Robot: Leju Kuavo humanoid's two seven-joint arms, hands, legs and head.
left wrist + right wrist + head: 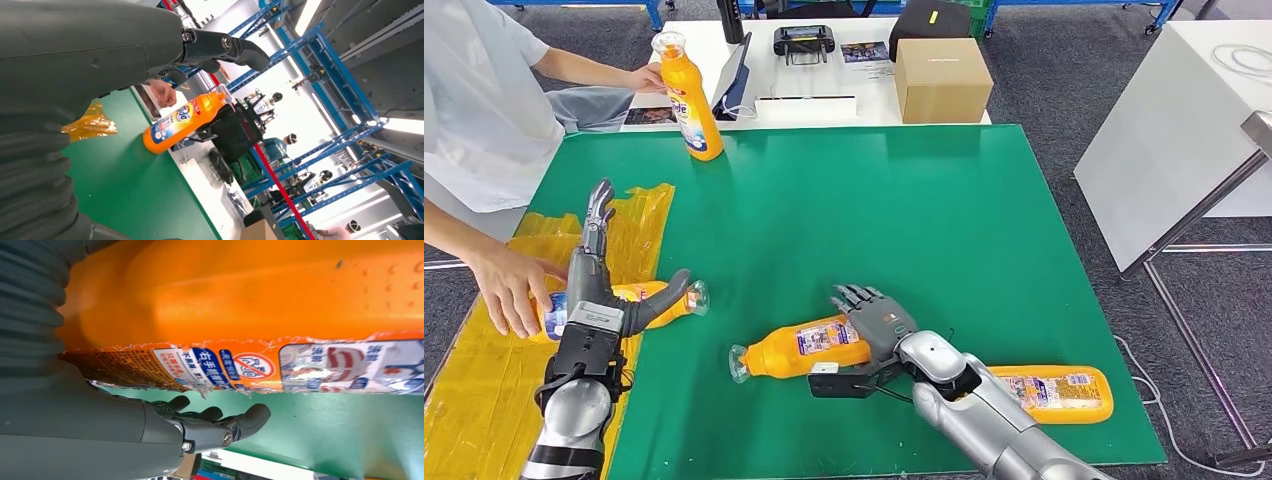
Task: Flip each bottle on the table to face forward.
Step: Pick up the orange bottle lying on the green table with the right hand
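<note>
Three orange bottles lie flat on the green table (924,220), and a fourth stands at the back. The upright bottle (689,95) (180,122) is steadied by a person's hand (646,78). My left hand (599,270) hovers open, thumb spread, over a lying bottle (664,303) whose base a person's other hand (512,290) holds. Its fingers (220,47) are stretched out and hold nothing. The middle bottle (799,345) (250,300) lies cap to the left, and my right hand (876,320) rests on its base end, fingers (220,427) reaching past it over the table. Another bottle (1059,392) lies behind my right arm.
Crinkled yellow film (484,390) covers the table's left strip. A person in white (474,100) stands at the left. Behind the green table a white table carries a cardboard box (941,78) and a controller (804,42). Another white table (1184,130) stands at the right.
</note>
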